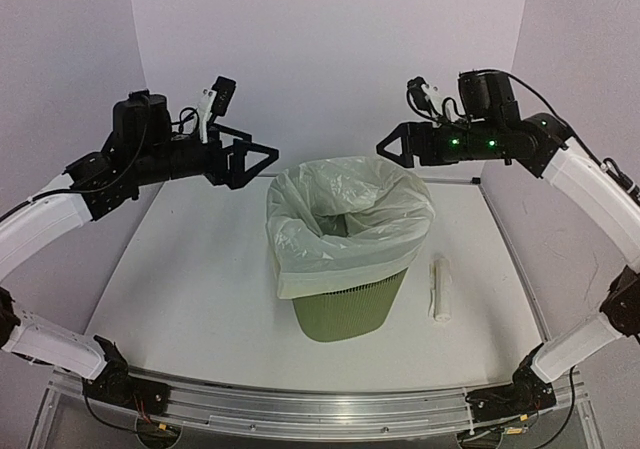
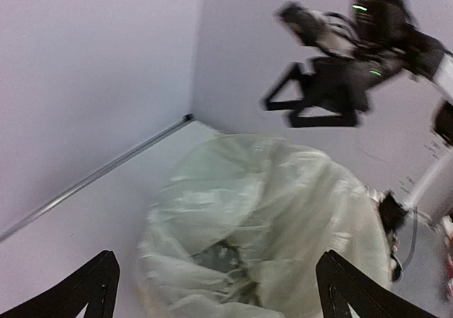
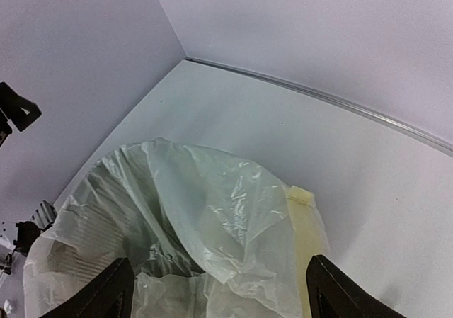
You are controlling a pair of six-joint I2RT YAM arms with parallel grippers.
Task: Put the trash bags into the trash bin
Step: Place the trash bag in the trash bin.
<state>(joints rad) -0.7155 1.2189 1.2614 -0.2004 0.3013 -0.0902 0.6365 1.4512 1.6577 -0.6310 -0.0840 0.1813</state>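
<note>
L claw hangs up-left of bin, fingers wide apart, nothing in it, clear of the film. Mid desk: bin upright. Bag sits in it, mouth open, film folded out over rim and hanging partway down the sides, puffed higher at back. Bag looks v. light, thin, floppy, slick + crinkly. It won't hold shape, prob springs back, could tear if snagged. Best grab: pinch a bunched fold at the overhanging hem, not flat sheet. Bin prob light too, may slide or tip if tugged. White roll lies on desk just right of bin. R claw up-right of bin, fingers apart, empty.
</note>
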